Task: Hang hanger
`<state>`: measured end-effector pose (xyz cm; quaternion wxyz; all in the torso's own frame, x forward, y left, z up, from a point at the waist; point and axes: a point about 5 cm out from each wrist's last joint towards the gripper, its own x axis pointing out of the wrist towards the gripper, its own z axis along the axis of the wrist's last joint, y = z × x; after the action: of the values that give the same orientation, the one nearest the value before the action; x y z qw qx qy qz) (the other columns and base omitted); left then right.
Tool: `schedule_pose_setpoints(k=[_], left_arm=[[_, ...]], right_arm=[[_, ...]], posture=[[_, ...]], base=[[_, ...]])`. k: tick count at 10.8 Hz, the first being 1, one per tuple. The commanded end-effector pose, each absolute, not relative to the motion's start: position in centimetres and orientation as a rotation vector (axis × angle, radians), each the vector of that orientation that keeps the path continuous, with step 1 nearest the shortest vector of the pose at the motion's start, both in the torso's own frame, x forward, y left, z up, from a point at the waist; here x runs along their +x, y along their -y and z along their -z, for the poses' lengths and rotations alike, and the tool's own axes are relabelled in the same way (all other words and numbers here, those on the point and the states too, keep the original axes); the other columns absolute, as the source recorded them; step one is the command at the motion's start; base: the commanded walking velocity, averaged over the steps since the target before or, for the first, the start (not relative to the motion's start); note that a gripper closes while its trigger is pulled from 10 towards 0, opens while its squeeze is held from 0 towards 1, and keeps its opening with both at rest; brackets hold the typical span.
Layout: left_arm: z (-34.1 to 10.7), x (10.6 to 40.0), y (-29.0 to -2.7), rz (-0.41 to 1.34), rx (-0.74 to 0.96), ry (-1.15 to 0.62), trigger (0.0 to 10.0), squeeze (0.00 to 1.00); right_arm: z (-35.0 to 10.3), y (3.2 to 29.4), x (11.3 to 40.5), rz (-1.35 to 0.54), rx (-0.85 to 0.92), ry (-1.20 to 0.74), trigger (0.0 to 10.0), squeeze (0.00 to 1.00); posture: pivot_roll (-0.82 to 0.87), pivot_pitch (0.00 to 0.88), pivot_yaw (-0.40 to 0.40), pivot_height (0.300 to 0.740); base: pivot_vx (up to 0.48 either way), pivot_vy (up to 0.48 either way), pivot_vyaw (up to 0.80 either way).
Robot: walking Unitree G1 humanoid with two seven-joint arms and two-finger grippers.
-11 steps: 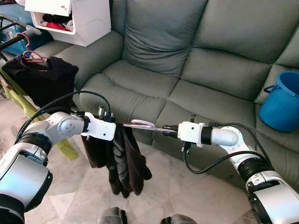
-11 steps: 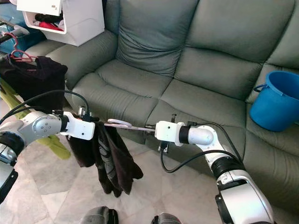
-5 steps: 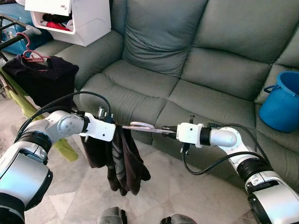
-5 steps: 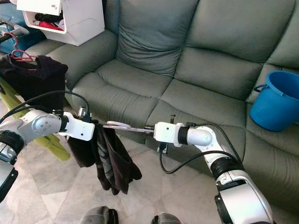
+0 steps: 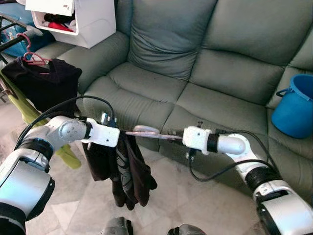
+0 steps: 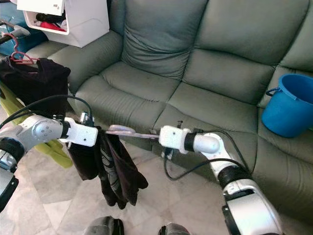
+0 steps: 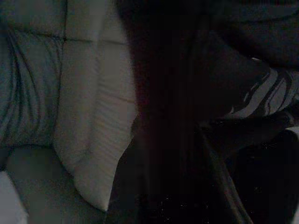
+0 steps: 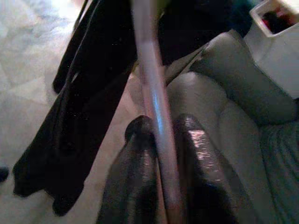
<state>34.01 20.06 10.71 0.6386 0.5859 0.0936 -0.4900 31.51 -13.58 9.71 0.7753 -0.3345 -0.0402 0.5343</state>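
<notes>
Pink plastic, the hanger (image 5: 146,131) is stretched level between the two arms above the pale tiled floor (image 5: 88,196), with a dark garment (image 5: 128,171) drooping from its left part. The right hand (image 5: 177,138) is closed on one end of the hanger, its two black fingers (image 8: 140,172) pressed on both sides of the bar, while the left hand (image 5: 119,133) is at the other end, against the garment, and I cannot tell how its fingers stand. Behind them is a grey-green sofa (image 5: 205,63) carrying a blue bucket (image 5: 295,105) and a white box (image 5: 78,19), and another pink hanger (image 5: 30,54) with dark cloth hangs on a rack at the far left.
</notes>
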Motion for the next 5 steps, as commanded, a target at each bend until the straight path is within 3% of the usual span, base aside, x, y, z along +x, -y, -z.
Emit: schedule_pose_setpoints(k=[1, 2, 5], left_arm=[[-10.9, 34.1, -20.2, 1.098, 1.302, -0.217, 0.0, 0.0], [-10.5, 33.9, -20.8, 1.07, 1.259, -0.246, 0.0, 0.0], [-9.8, 33.5, -21.5, 1.054, 1.239, -0.294, 0.0, 0.0]], right_arm=[[-10.5, 13.6, 31.8, -1.124, -0.714, 0.126, 10.0, 1.0], [-10.8, 14.4, 32.1, -1.135, -0.73, 0.062, 10.0, 1.0], [-14.4, 15.3, 33.3, -1.105, -0.707, 0.144, 10.0, 1.0]], posture=[[-0.07, 0.0, -0.042, 0.74], [-0.07, 0.0, -0.041, 0.74], [-0.08, 0.0, -0.035, 0.74]], base=[[0.0, 0.0, 0.0], [0.0, 0.0, 0.0], [0.0, 0.0, 0.0]])
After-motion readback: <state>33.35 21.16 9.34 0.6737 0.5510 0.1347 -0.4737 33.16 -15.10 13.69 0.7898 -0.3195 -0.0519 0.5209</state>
